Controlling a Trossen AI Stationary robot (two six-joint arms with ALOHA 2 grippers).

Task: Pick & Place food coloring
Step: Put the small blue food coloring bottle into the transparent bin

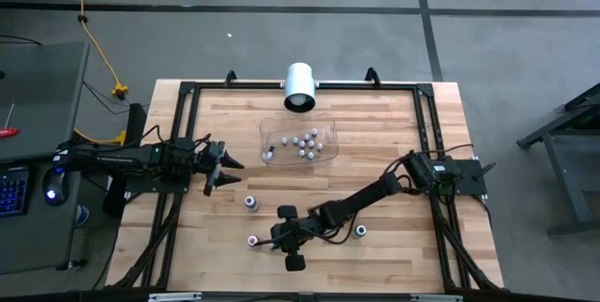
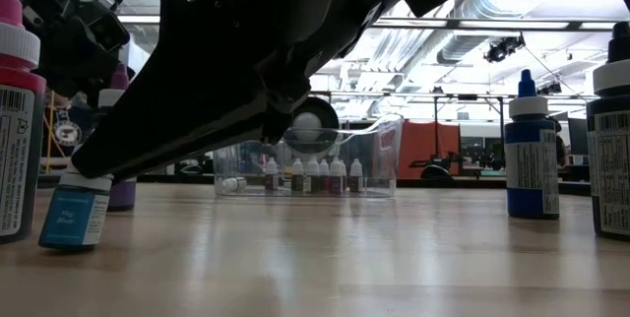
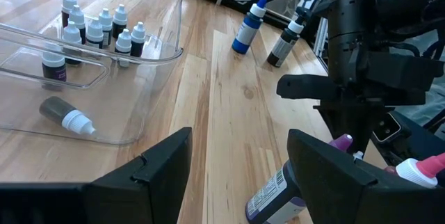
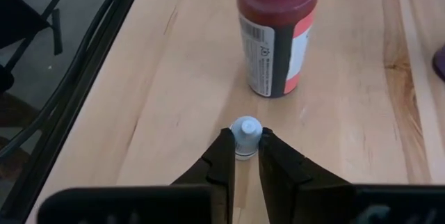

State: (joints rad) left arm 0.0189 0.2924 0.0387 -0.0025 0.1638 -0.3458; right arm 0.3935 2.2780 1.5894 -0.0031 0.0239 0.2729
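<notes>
Hardly any lettering can be read from here. The small bottle with the light blue label (image 2: 75, 219) under the dark arm carries two short words in pale script, too soft to make out. The red bottle (image 4: 277, 33) has a white label with fine print and a barcode, unreadable. The blue bottle (image 2: 532, 158) and the pink-capped bottle (image 2: 18, 120) show only blurred print panels.

My high camera looks straight down on the whole table (image 1: 394, 152). My low one sits at tabletop height, facing the far clear tray (image 2: 379, 159). My left wrist camera looks across at that same tray (image 3: 139, 78); my right wrist camera peers down closely at a red bottle (image 4: 277, 33), which the high view shares
</notes>
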